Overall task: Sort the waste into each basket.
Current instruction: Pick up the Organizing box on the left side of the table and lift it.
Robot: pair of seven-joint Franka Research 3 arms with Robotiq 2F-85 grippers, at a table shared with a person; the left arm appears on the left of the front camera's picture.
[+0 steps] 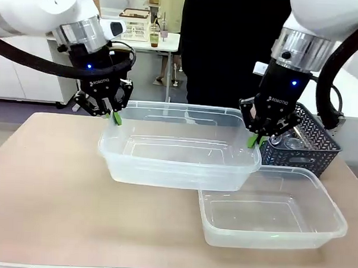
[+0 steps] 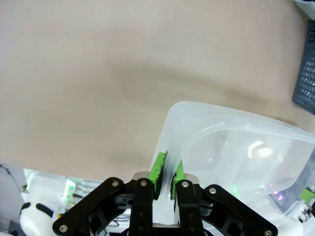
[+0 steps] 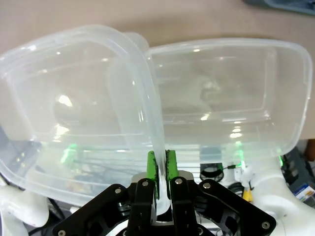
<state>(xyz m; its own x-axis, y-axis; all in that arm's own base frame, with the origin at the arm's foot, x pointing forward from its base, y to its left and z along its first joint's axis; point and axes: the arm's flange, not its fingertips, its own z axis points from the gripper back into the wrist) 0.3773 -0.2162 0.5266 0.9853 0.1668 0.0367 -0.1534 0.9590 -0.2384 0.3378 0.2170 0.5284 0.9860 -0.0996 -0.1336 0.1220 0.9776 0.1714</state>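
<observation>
A light brown table (image 1: pixel 46 187) is stretching across the front. A dark basket with holes (image 1: pixel 324 146) is sitting on it at the right side, near the far edge. A person in dark clothes (image 1: pixel 230 47) is standing behind the table, in the middle. Farther back, a small white table (image 1: pixel 138 43) is standing on the floor. A cup (image 1: pixel 154 38) and a little white crate (image 1: pixel 135 28) are sitting on it. White cupboards (image 1: pixel 21 74) are standing at the back left.

The upper clear tub (image 1: pixel 178 152) hangs level off the table (image 1: pixel 46 187), held by both end rims, overlapping the second tub (image 1: pixel 270 218), which rests front-right.
</observation>
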